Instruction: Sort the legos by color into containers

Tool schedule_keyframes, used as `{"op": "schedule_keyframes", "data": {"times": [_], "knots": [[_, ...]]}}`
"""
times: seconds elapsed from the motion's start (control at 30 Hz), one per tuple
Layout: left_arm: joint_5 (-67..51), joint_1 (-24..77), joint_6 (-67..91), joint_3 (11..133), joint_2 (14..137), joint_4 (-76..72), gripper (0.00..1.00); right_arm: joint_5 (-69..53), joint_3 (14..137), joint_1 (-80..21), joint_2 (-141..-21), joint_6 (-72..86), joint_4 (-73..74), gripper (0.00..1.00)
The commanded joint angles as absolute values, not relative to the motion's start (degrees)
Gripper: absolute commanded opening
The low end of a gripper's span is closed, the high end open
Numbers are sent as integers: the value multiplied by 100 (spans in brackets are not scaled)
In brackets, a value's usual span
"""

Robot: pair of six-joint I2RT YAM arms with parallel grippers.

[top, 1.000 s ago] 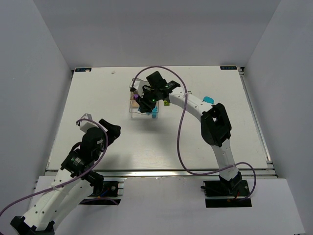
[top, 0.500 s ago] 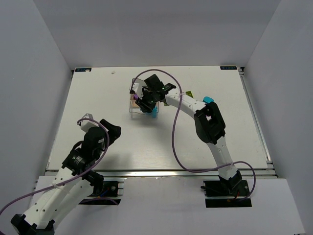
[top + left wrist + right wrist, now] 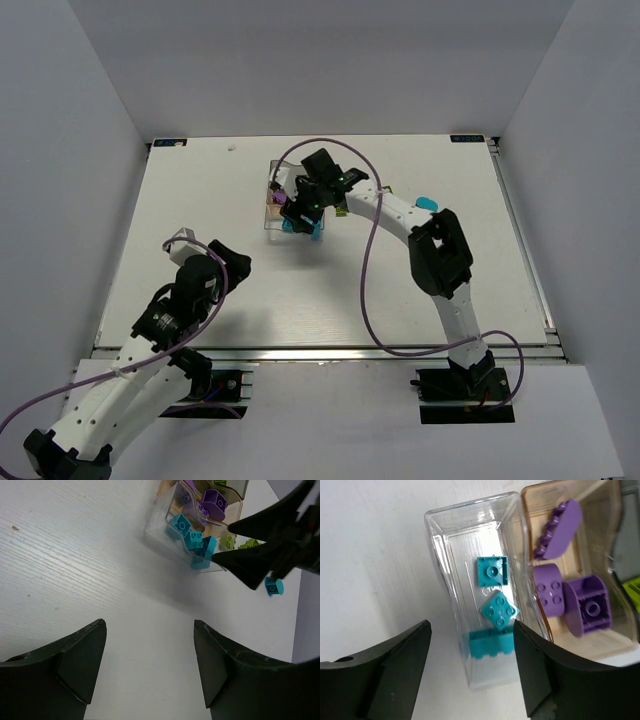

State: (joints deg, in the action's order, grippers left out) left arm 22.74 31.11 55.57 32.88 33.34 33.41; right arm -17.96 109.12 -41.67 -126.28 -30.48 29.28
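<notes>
My right gripper (image 3: pixel 471 630) hangs open over the near end of the clear container (image 3: pixel 470 505), holding nothing. Three cyan legos (image 3: pixel 499 611) lie inside that container. Beside it, the amber container (image 3: pixel 600 647) holds three purple legos (image 3: pixel 590 607). A lime lego (image 3: pixel 632 587) shows past the amber one. In the top view the right gripper (image 3: pixel 300 207) covers most of the containers (image 3: pixel 272 208). My left gripper (image 3: pixel 150 625) is open over bare table, well short of the clear container (image 3: pixel 165 530).
One loose cyan lego (image 3: pixel 427 203) lies on the table right of the containers, also in the left wrist view as a cyan lego (image 3: pixel 273 586). Lime legos (image 3: pixel 245 544) lie right of the containers. The right arm (image 3: pixel 400 215) reaches across the middle.
My right gripper's jaws have spread apart over the clear container, and the cyan lego near them now lies inside it. The left arm has edged slightly forward.
</notes>
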Motion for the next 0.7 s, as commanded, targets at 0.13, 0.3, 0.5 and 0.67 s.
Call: {"op": "schedule_keyframes", "data": {"times": [0.13,0.3,0.5,0.67], "knots": [[2127,3094,5423,3129,3375,2936,80,-1960,10302,-3332,-11225,-2304,2523,67],[2030,3102,5432,2988,3401,2725,80,-1863,9519,-2534,-10785,-2022,2434,63],[1978,3094,5423,2962,3472,2646,80,-1426,9307,-1689,-10863,-2020,2759,73],[1934,3094,5423,2909,3507,2532,80,-836,9808,-1206,-11372,-3021,3585,89]]}}
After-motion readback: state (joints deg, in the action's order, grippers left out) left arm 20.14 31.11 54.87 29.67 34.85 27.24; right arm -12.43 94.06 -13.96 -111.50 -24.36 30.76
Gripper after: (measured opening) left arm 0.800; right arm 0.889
